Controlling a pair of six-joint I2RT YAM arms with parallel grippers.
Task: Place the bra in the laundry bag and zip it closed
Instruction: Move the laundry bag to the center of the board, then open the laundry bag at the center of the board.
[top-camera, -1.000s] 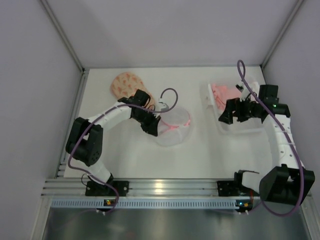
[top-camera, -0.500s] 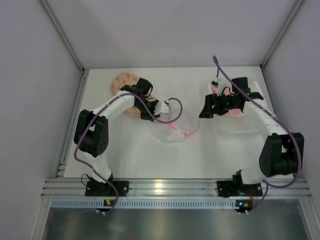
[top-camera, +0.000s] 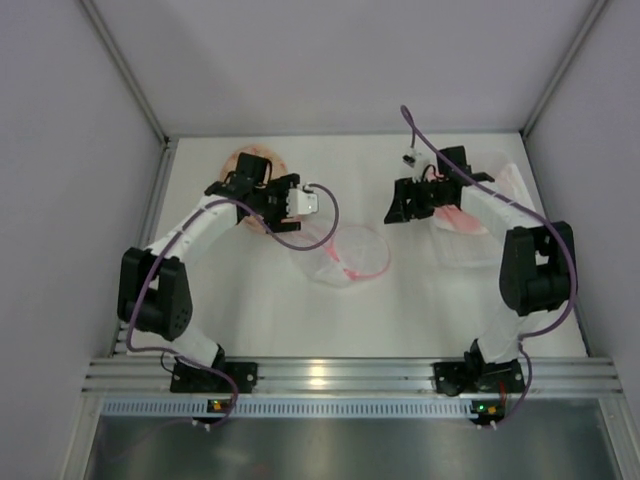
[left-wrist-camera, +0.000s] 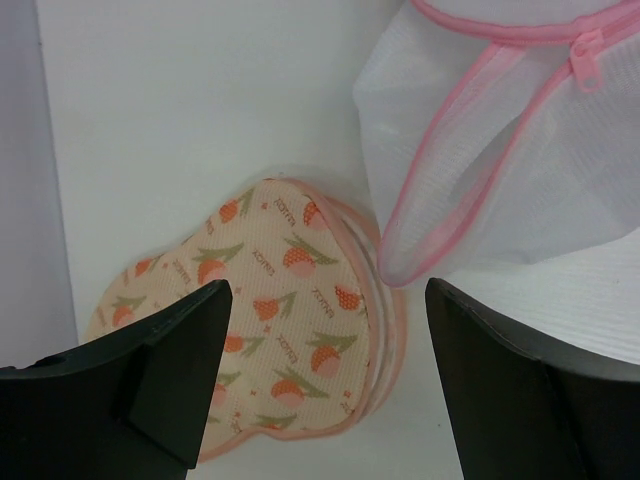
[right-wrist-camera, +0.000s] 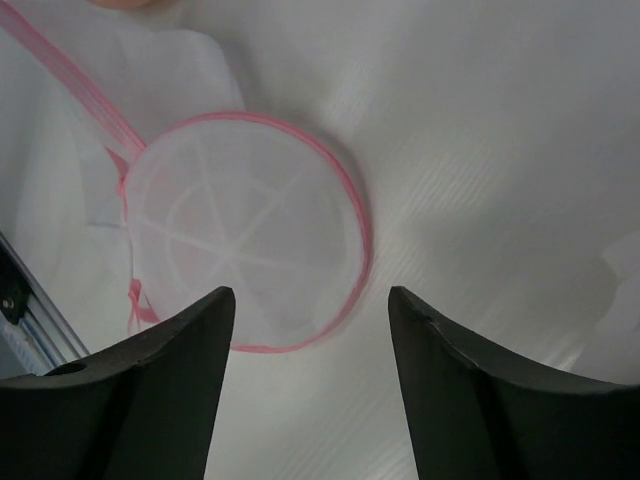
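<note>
Left end effector (left-wrist-camera: 328, 300) hangs released and empty over the bra at 11 o'clock on the tabletop. Right end effector (right-wrist-camera: 311, 295) is released too, facing the pouch (right-wrist-camera: 240, 240). Some pink cloth (top-camera: 462, 218) seems to lie in the tray (top-camera: 470, 252) at 3 o'clock. Best to pinch the bag's rim squarely and unzip it fully first.
</note>
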